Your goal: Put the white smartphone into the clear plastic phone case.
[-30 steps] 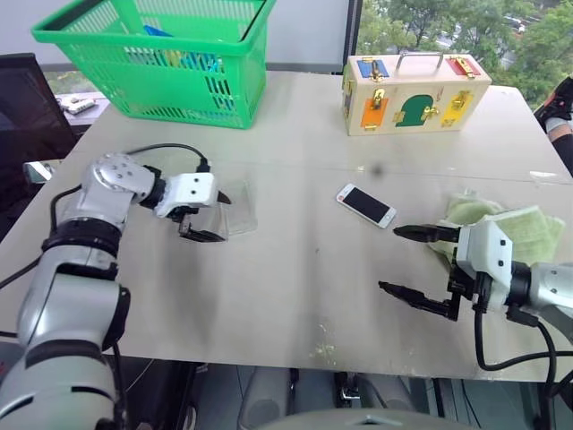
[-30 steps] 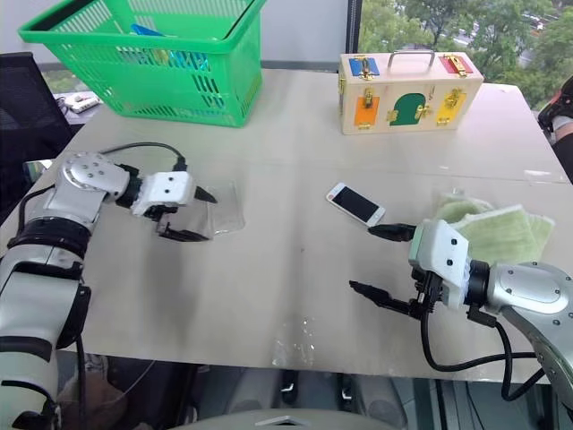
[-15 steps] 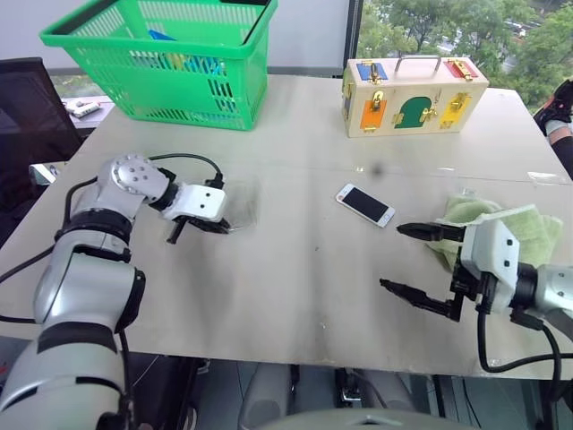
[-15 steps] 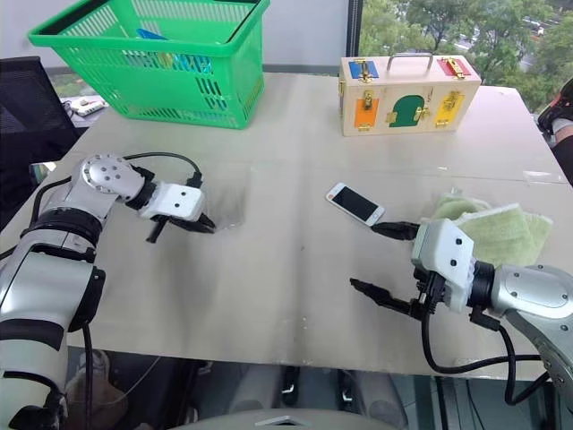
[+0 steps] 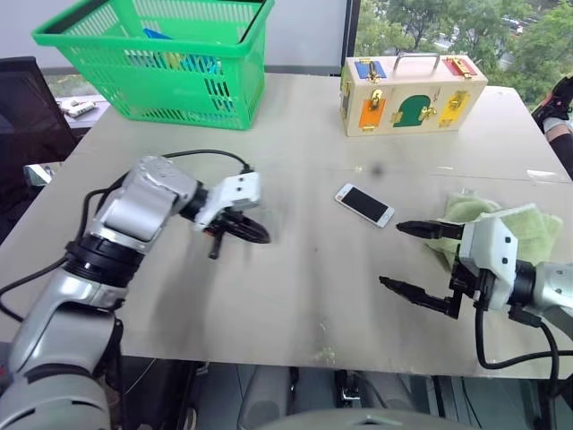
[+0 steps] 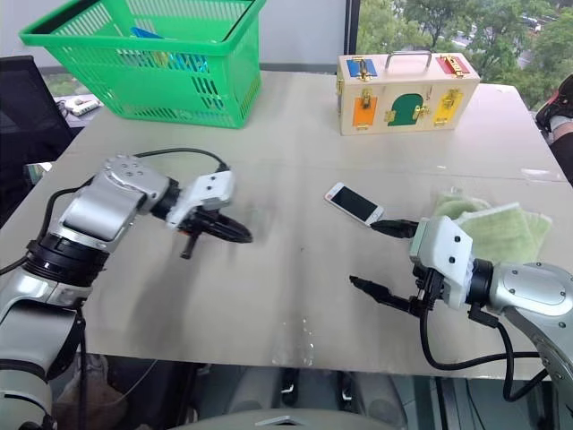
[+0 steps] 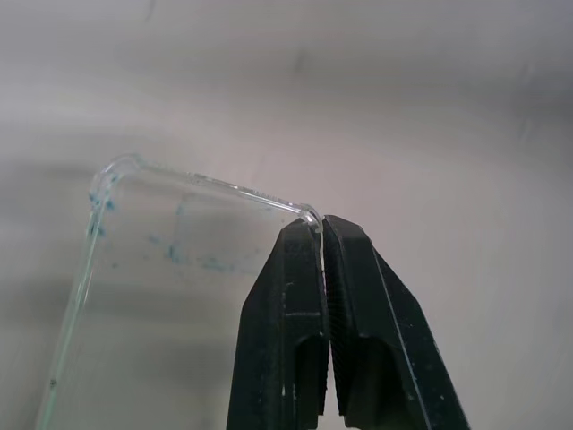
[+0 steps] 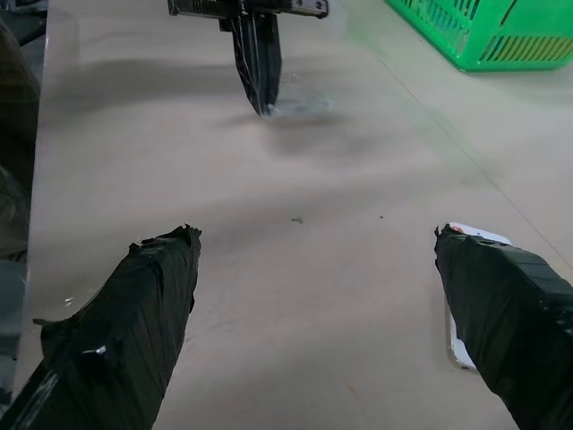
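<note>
The left gripper has its two black fingers pressed tight together on one rounded corner of the clear plastic phone case. From that pinched corner the transparent shell spreads away to one side of the jaws; its thin rim and faint blue marks show in the left wrist view, with the grey table seen through it. In the head views the case is too clear and blurred to make out beside the closed jaws, so whether it is lifted or dragging on the surface cannot be told.

Between the two grippers, and nearer the right one, the white smartphone lies flat on the table, screen up and untouched. It sits just beyond the farther fingertip of the right gripper; in the right wrist view, one white corner of it peeks out from behind that finger.

The right gripper's jaws stand spread wide with nothing between them, hovering above the table and pointing towards the left gripper. Behind this gripper lies a pale green cloth, crumpled near the table's edge.
</note>
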Robot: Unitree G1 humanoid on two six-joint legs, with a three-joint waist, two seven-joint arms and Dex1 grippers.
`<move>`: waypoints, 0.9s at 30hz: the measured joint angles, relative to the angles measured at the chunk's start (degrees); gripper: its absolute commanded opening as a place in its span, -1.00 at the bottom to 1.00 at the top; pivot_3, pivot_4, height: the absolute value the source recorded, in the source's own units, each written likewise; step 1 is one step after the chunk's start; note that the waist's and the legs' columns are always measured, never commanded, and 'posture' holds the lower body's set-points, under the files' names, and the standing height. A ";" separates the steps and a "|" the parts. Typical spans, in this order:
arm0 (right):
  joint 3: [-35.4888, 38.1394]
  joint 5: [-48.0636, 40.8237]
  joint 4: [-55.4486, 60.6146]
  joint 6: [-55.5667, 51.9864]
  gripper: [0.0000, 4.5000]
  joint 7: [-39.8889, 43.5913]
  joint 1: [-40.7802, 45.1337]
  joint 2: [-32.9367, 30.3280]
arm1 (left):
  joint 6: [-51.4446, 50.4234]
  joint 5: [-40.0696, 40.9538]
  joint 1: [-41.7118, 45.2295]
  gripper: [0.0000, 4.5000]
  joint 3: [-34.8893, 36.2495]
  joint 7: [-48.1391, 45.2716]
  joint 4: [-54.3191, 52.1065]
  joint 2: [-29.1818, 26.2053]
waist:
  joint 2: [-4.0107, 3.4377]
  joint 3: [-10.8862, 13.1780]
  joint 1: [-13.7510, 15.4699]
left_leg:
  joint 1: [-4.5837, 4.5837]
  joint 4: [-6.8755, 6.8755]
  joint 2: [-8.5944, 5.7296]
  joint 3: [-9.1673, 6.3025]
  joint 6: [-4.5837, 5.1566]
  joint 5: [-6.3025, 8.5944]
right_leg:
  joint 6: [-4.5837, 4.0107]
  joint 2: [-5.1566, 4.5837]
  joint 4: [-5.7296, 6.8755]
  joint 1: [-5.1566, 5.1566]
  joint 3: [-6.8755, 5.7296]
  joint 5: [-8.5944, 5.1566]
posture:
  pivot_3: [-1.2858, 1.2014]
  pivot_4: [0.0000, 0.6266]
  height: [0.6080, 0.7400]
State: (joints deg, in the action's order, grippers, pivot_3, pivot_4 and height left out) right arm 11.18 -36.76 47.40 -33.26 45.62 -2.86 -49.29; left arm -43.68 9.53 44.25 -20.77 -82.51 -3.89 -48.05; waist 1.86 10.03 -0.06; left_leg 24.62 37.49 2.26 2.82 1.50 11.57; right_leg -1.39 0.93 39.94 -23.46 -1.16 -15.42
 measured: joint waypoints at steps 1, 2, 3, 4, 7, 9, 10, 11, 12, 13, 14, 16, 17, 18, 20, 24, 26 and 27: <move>0.23 0.00 -0.04 0.07 1.00 0.26 -0.62 -0.03 | -5.41 1.00 0.11 -0.99 0.05 2.52 -3.43 2.20 | -0.01 -0.01 0.00 | -0.06 0.00 0.00 0.00 0.00 0.00 | 0.00 0.01 0.00 0.04 0.00 0.00 | 0.03 -0.52 1.00; 0.30 -0.01 -0.08 0.08 1.00 0.37 -0.66 -0.04 | -8.15 1.74 0.10 -0.99 -0.09 3.97 -4.96 3.74 | -0.02 -0.01 -0.03 | -0.07 0.00 -0.01 0.00 0.00 0.00 | 0.00 0.02 0.00 0.07 0.00 0.00 | 0.03 -0.52 1.00; 0.47 -0.01 -0.08 0.09 1.00 0.43 -0.74 -0.07 | -9.67 2.05 0.11 -0.99 -0.07 4.79 -5.59 4.65 | -0.02 -0.01 -0.01 | -0.06 0.00 -0.01 -0.01 0.00 0.00 | 0.00 0.03 -0.01 0.07 0.00 0.00 | 0.03 -0.52 1.00; 0.92 0.00 -0.10 0.10 1.00 0.59 -0.88 -0.44 | -12.90 2.30 0.12 -0.99 -0.55 7.75 -7.05 7.37 | -0.02 -0.01 -0.02 | -0.06 0.00 -0.01 -0.01 0.00 0.00 | 0.01 0.03 -0.02 0.07 0.00 0.00 | 0.03 -0.52 1.00; 1.41 -0.10 -0.11 0.10 1.00 0.76 -1.23 -0.98 | -14.38 1.86 -0.09 -0.99 -3.67 11.83 -8.36 10.34 | -0.03 -0.01 -0.31 | -0.02 -0.02 -0.01 -0.02 0.00 0.00 | 0.01 0.05 -0.05 0.06 0.02 -0.01 | 0.03 -0.52 1.00; 2.02 -0.21 -0.09 0.08 1.00 0.77 -1.41 -1.07 | -15.32 1.68 -0.06 -0.99 -5.11 14.35 -7.70 12.90 | -0.02 -0.01 -0.19 | 0.02 -0.02 -0.01 -0.04 0.00 0.00 | 0.01 0.06 -0.05 0.03 0.02 -0.01 | 0.03 -0.52 1.00; 2.36 -0.24 -0.06 0.06 1.00 0.71 -1.60 -1.14 | -15.56 1.14 0.39 -0.99 -6.36 16.09 -6.47 14.41 | -0.02 -0.01 -0.15 | 0.02 -0.02 -0.02 -0.04 0.00 0.00 | 0.01 0.06 -0.04 0.03 0.02 -0.01 | 0.03 -0.52 1.00; 2.37 -0.26 -0.04 0.05 1.00 0.70 -1.62 -1.15 | -15.56 0.74 0.56 -0.99 -6.95 16.90 -5.96 14.95 | -0.02 -0.01 -0.13 | 0.02 -0.02 -0.03 -0.04 0.00 0.00 | 0.01 0.06 -0.04 0.03 0.02 -0.01 | 0.03 -0.52 1.00; 2.41 -0.30 0.03 -0.01 1.00 0.64 -1.79 -1.14 | -15.54 0.29 0.73 -0.87 -7.57 17.96 -5.14 15.40 | -0.02 -0.01 -0.18 | 0.01 -0.02 -0.03 -0.04 0.00 0.00 | 0.01 0.06 -0.04 0.03 0.02 -0.01 | 0.03 -0.52 1.00; 2.41 -0.34 0.06 -0.11 1.00 0.51 -1.84 -1.14 | -15.67 0.10 1.02 -0.73 -8.30 18.57 -4.44 15.66 | -0.02 -0.01 -0.24 | 0.00 -0.02 -0.02 -0.03 0.00 0.00 | 0.01 0.06 -0.03 0.03 0.02 -0.01 | 0.03 -0.52 1.00; 2.41 -0.34 0.07 -0.19 1.00 0.33 -1.85 -1.14 | -16.20 0.13 1.35 -0.63 -8.78 19.14 -4.37 15.89 | -0.02 -0.01 -0.26 | 0.01 -0.02 -0.02 -0.04 0.00 0.00 | 0.01 0.06 -0.03 0.02 0.02 -0.01 | 0.03 -0.52 1.00; 2.40 -0.34 0.18 -0.31 1.00 0.03 -1.85 -1.14 | -17.23 0.81 2.06 -0.22 -8.99 19.21 -5.06 15.67 | -0.03 -0.01 -0.27 | 0.01 -0.02 -0.02 -0.04 0.00 0.00 | 0.01 0.06 -0.04 0.02 0.02 -0.01 | 0.03 -0.52 1.00; 2.33 -0.34 0.30 -0.50 1.00 -0.29 -1.87 -1.13 | -17.51 1.27 2.11 0.03 -8.92 19.24 -6.21 15.06 | -0.03 -0.01 -0.33 | 0.02 -0.03 -0.02 -0.04 0.00 0.00 | 0.01 0.06 -0.05 0.02 0.02 -0.01 | 0.03 -0.52 1.00; 2.26 -0.34 0.33 -0.58 1.00 -0.47 -1.86 -1.13 | -17.60 1.45 2.11 0.21 -8.87 19.24 -6.56 14.73 | -0.03 -0.01 -0.33 | 0.02 -0.03 -0.02 -0.03 0.00 0.00 | 0.01 0.06 -0.05 0.02 0.02 -0.01 | 0.03 -0.52 1.00; 1.93 -0.31 0.36 -0.91 1.00 -1.05 -1.83 -1.12 | -17.64 2.13 2.06 0.54 -8.51 19.18 -7.36 13.57 | -0.03 -0.01 -0.31 | 0.02 -0.03 -0.02 -0.04 0.00 0.00 | 0.01 0.06 -0.05 0.02 0.02 -0.01 | 0.03 -0.52 1.00; -0.51 -0.20 -0.41 -2.42 1.00 -2.37 0.04 -0.87 | -15.98 6.72 -1.83 0.79 -0.13 19.25 -11.48 12.05 | -0.03 -0.01 -0.58 | 0.00 -0.03 0.00 -0.04 0.00 0.00 | 0.00 0.05 -0.04 0.02 0.03 -0.01 | 0.03 -0.52 1.00; -1.31 0.11 -1.25 -2.42 1.00 -2.60 1.16 -0.71 | -14.99 8.71 -3.32 0.79 3.39 19.27 -12.97 11.40 | -0.03 -0.01 -0.50 | 0.00 -0.03 0.00 -0.03 0.00 0.00 | 0.01 0.05 -0.04 0.02 0.03 -0.01 | 0.03 -0.52 1.00; -1.84 0.28 -1.63 -2.48 1.00 -2.87 1.86 -0.33 | -13.39 9.59 -4.87 0.79 5.74 19.34 -13.73 10.75 | -0.03 -0.01 -0.49 | -0.01 -0.03 0.00 -0.03 0.00 0.00 | 0.01 0.05 -0.04 0.02 0.03 -0.01 | 0.03 -0.52 1.00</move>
State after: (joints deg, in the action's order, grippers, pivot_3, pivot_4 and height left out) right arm 9.34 -36.48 45.77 -35.75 42.75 -1.00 -49.62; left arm -57.08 19.13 39.39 -15.03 -63.17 -17.62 -37.30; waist 1.82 10.02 -0.55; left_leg 24.62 37.46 2.25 2.78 1.50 11.57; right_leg -1.39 0.98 39.89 -23.44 -1.13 -15.43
